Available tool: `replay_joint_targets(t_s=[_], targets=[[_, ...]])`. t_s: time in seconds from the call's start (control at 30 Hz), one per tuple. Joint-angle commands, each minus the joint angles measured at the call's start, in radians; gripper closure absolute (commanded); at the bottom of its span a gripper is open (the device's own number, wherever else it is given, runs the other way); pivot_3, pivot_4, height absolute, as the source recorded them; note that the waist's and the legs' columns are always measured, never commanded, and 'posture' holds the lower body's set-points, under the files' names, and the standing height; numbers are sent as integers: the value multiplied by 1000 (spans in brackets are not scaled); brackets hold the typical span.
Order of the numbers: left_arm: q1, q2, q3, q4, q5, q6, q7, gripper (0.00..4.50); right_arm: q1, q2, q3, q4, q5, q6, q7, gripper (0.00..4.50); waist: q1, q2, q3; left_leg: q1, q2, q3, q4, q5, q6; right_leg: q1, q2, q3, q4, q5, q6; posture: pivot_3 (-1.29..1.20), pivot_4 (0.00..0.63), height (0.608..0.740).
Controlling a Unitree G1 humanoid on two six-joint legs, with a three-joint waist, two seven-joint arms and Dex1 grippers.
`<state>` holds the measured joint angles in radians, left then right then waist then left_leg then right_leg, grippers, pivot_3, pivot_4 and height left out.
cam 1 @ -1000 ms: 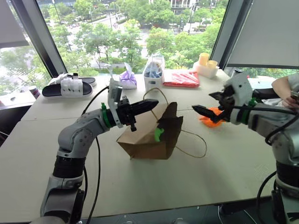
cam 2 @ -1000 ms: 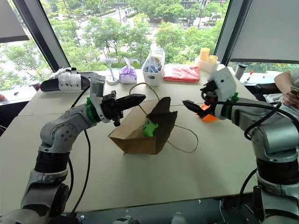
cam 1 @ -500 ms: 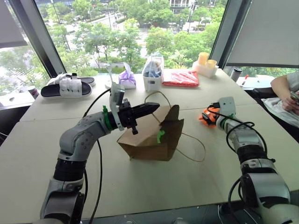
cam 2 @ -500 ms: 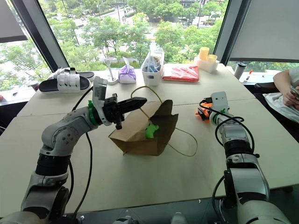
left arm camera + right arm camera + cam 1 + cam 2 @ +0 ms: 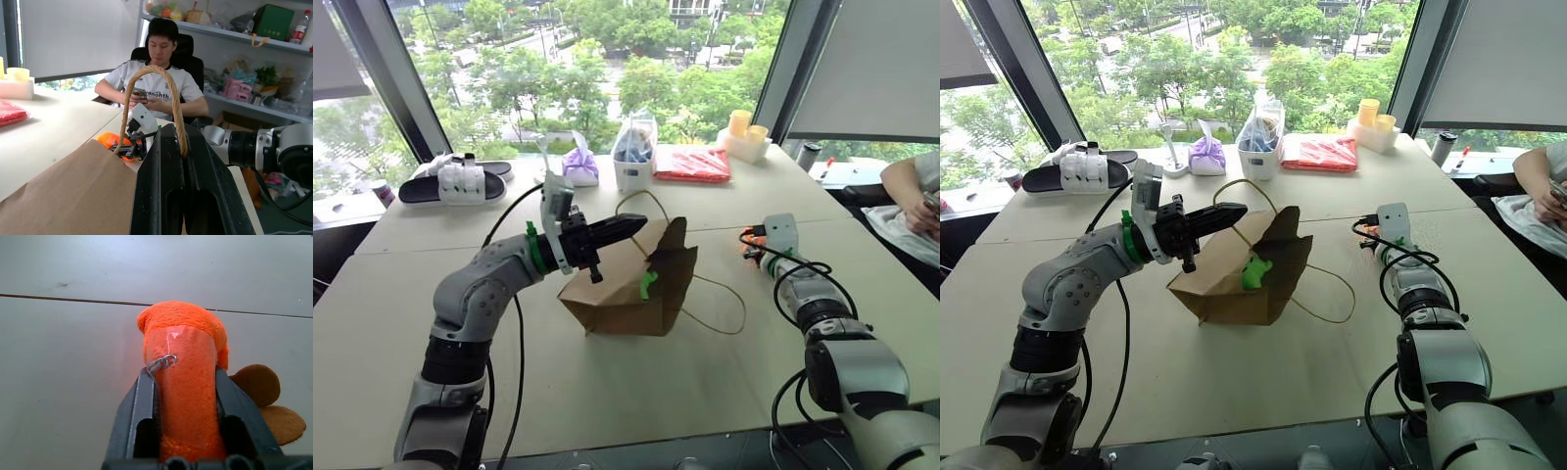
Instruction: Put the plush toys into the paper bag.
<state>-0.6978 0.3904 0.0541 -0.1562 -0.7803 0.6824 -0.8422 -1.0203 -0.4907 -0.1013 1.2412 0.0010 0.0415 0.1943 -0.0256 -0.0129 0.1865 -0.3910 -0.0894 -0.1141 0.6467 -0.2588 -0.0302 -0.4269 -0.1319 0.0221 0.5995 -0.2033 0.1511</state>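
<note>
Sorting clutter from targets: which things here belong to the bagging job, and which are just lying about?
Job: orange plush toy, green plush toy, paper bag.
Lying about: sandal, purple pouch, red packet, clear plastic bag, yellow cups.

Left arm raised and bent across toward the right, left gripper (image 5: 631, 226) pointing sideways, roughly level, fingers pressed together on the bag's cord handle (image 5: 152, 73), which loops over them. Right arm stretched forward and low over the table, right gripper (image 5: 183, 382) pointing ahead, its two fingers clamped on either side of the orange plush toy (image 5: 186, 396)
</note>
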Motion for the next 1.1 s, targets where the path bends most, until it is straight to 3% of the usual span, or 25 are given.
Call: replay_joint_targets(t_s=[0.03,0.17,0.27,0.37,0.53,0.77,1.1], targets=[[-4,1,16,-24,-9,-14,0,4500,-7,-13,-14,-3,2,10,21,4300,-2,0,0,0,0,0,0,0,0,0,0,0,0,0,0,0,150,740],[-10,-2,12,-17,-7,-16,-5,4500,26,-32,-35,-226,65,93,139,4300,-6,0,0,0,0,0,0,0,0,0,0,0,0,0,0,0,150,740],[-22,3,17,0,-8,-14,-12,4500,210,-67,-37,-811,194,393,265,4300,-10,1,0,-1,0,-1,0,0,0,-1,0,0,1,0,0,0,150,740],[-32,6,15,21,-5,-16,-28,4500,362,-89,-107,-1325,386,758,251,4300,-4,2,0,-3,0,-4,-1,-1,1,-5,0,0,4,0,0,0,150,740],[-47,7,6,57,10,-29,-57,4500,488,-74,-173,-1784,579,1145,173,4300,10,2,0,-1,1,-3,0,-4,7,-4,0,0,5,0,0,0,150,740],[-71,1,8,94,24,-48,-72,4500,515,-3,-129,-1968,690,1342,124,4300,17,2,0,0,0,-2,3,-4,7,-1,-1,0,4,0,0,0,150,740],[-82,-12,17,82,18,-40,-52,4500,406,113,176,-1718,538,1122,101,4300,9,2,0,0,1,-1,2,-4,7,-3,0,0,6,0,0,0,150,740]])
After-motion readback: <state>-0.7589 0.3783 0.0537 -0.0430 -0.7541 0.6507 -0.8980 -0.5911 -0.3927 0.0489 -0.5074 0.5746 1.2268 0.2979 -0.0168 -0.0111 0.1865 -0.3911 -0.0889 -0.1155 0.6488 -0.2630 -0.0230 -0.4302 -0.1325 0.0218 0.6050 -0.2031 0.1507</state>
